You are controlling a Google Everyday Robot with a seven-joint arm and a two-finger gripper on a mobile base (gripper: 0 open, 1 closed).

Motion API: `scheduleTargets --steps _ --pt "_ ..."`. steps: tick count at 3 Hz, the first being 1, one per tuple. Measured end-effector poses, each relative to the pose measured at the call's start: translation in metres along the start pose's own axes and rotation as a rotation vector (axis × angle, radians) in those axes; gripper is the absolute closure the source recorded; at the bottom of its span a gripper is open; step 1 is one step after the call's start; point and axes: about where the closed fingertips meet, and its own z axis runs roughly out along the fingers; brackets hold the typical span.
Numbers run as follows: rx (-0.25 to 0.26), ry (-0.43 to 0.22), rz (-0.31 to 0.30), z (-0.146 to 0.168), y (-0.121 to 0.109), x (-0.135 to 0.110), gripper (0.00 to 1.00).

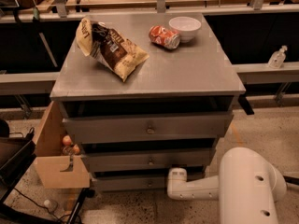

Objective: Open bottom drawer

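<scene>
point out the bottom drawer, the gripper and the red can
bottom drawer [126,183]: camera view, grey front, left of centre
gripper [176,176]: camera view, its white end piece beside that drawer's right end
red can [164,36]: camera view, middle of its side

High frontal view (close), end effector [177,177] low

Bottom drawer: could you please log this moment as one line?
bottom drawer looks closed | gripper low at its front, right of knob | step: not yet pulled
</scene>
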Motion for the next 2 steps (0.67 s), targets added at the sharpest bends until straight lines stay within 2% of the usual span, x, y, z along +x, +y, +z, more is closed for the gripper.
scheduleTargets --steps 2 --pt "-0.003 0.001 -0.001 0.0012 0.0019 0.0003 0.87"
